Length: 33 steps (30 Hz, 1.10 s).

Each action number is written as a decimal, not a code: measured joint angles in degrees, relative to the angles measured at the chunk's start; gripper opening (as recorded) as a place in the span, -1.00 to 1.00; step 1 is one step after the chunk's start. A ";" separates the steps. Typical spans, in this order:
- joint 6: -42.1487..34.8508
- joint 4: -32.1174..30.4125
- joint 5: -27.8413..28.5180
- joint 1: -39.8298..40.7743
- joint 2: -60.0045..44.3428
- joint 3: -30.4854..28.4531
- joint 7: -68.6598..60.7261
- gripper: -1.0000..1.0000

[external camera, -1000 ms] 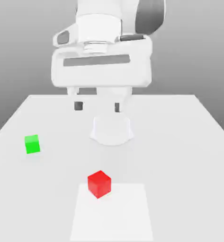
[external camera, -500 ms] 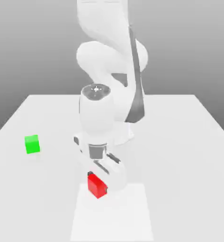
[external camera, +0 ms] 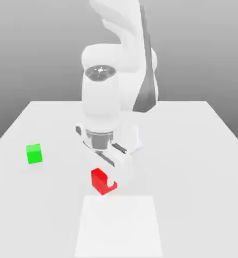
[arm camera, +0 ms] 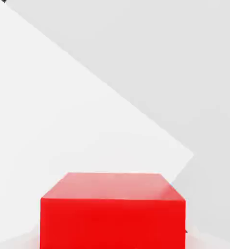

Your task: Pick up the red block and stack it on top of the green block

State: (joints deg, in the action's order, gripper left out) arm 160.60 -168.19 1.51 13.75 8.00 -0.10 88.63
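On the table [external camera: 196, 176], a flat white panel [external camera: 119, 227] lies toward the exterior view's near side; no handling concern there. My jaws are closed on the red cube [external camera: 99, 182], gripping two opposite side faces. Cube looks just clear of the table, near the panel's edge in the exterior view; exact clearance I can't tell.

Handling, my read: matte, plain, sharp-edged. Should be light, rigid, not fragile, so moderate squeeze is plenty. Slip risk low while the faces stay flat to my pads; main worry is twist if I'm off centre. Grip on opposite sides is right: leaves the underside free for stacking. Hand view shows its top edge square to me, so I'd keep that grip, no regrasp.

Smallest: green cube [external camera: 34, 154], upright on the table, well apart toward the exterior view's left. Also light, I'd guess; a sideways nudge would shove it. So come in high, centre over it, lower gently, then release straight up.
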 joint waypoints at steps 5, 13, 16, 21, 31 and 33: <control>-2.86 -0.22 4.47 8.87 3.60 -6.30 -1.54 -1.00; -6.43 -0.80 10.72 23.58 8.12 -16.13 -4.76 -1.00; -7.41 -1.11 12.79 29.08 9.34 -19.79 -6.16 -1.00; -8.19 -1.63 15.26 37.06 10.22 -25.67 -8.79 -1.00; 1.14 -1.18 5.17 31.27 0.02 -30.14 -16.18 -1.00; 3.78 -1.23 2.67 30.12 -2.64 -30.67 -17.89 -1.00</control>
State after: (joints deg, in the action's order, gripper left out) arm 164.38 -169.42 4.18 43.87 5.35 -30.77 70.74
